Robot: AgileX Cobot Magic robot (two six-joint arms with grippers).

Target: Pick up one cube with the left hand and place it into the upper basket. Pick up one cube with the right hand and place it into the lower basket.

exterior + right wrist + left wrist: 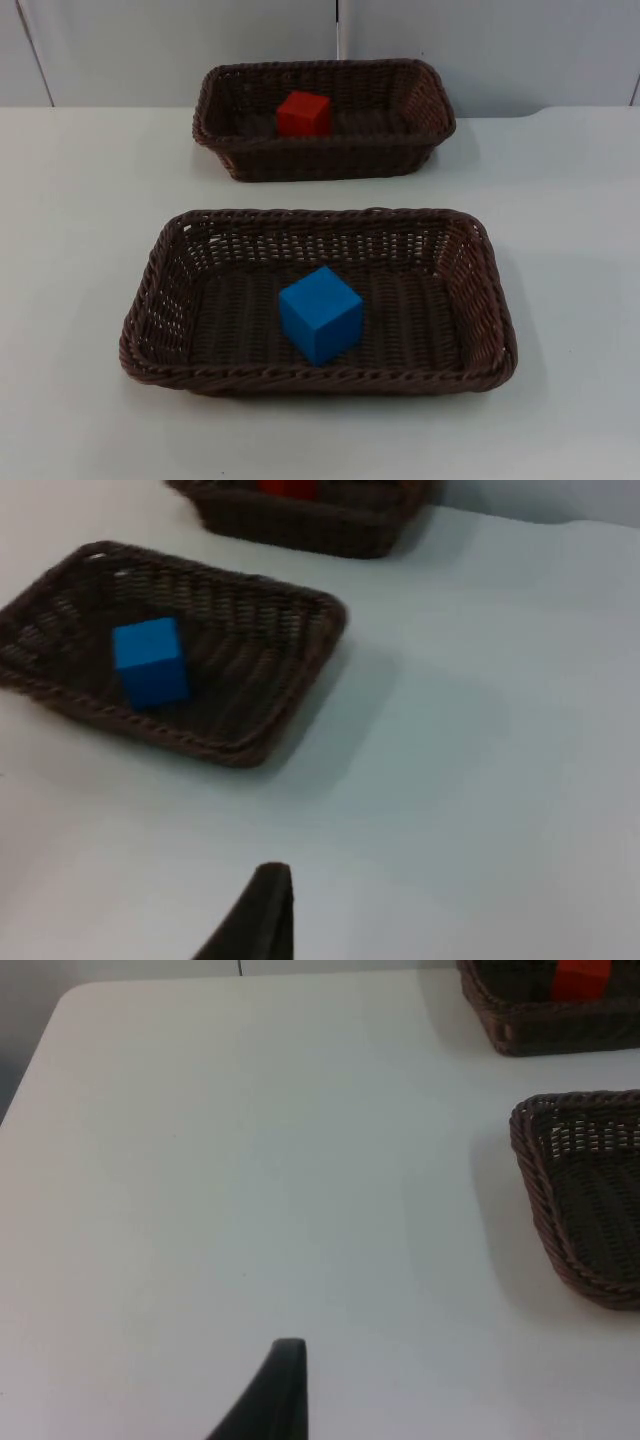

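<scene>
1. You have the red cube (304, 113) lying inside the upper basket (325, 160), towards the left of its floor and close to the near wall. That is where the task wants the left arm's cube, so I judge that half done.
2. The blue cube (320, 314) sits in the lower basket (320, 378), near the middle of the woven floor and turned so one corner faces the front rim. It rests flat, apart from every wall, which reads as a release from above rather than a slide in. I judge the right arm's half done as well.
3. Both baskets stand on the white bench (80, 200), one behind the other and well apart, neither tilted.
4. Your left hand (285, 1385) hangs over bare bench, off to the left of the lower basket. One dark fingertip is in its wrist view with nothing against it. I cannot tell whether its fingers are apart or together.
5. Your right hand (262, 910) is over bare bench on the right side, looking across at the lower basket and the blue cube. Again a single fingertip, nothing held against it, and the fingers are apart.
6. From the left wrist the upper basket is cut off at the picture's edge, and the red cube is a partial patch of red.
7. From the right wrist the upper basket is likewise cropped, with just a sliver of red above its rim.
8. The near inner wall of the upper basket is hidden from the top view by its own front rim.
</scene>
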